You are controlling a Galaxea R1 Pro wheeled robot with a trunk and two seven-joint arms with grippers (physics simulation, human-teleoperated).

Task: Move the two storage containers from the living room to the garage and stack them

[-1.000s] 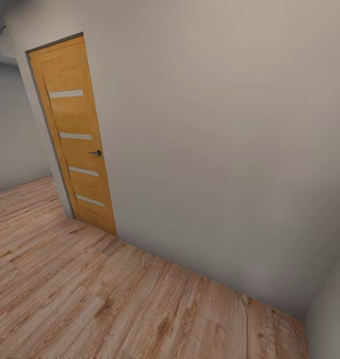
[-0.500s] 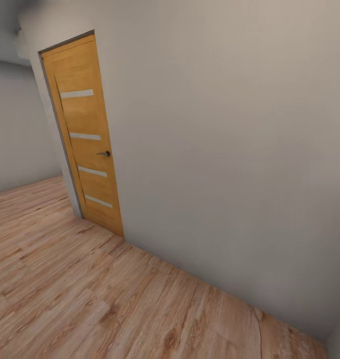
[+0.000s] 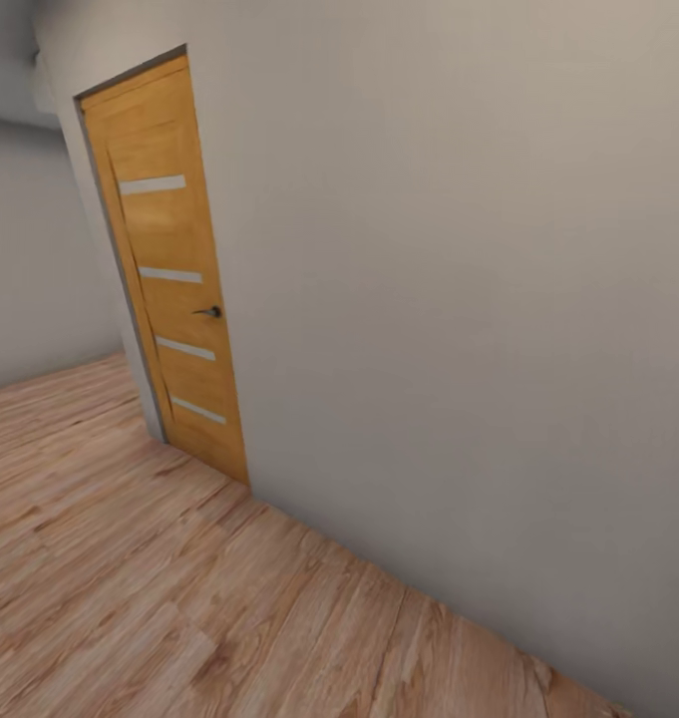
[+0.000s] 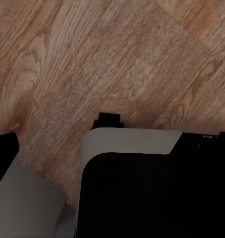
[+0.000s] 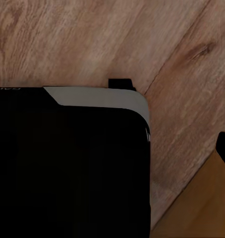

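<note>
A closed orange wooden door point(image 3: 169, 269) sits in a grey wall point(image 3: 459, 299) above light plank flooring point(image 3: 130, 598).

The whole head view has slid, so the camera has moved, not the things. The orange door point(image 3: 169, 269) now sits a bit more to the right and looks taller than a second ago. The grey wall point(image 3: 459, 299) fills more of the picture. Less wood floor point(image 3: 130, 598) shows at the far right corner.
</note>
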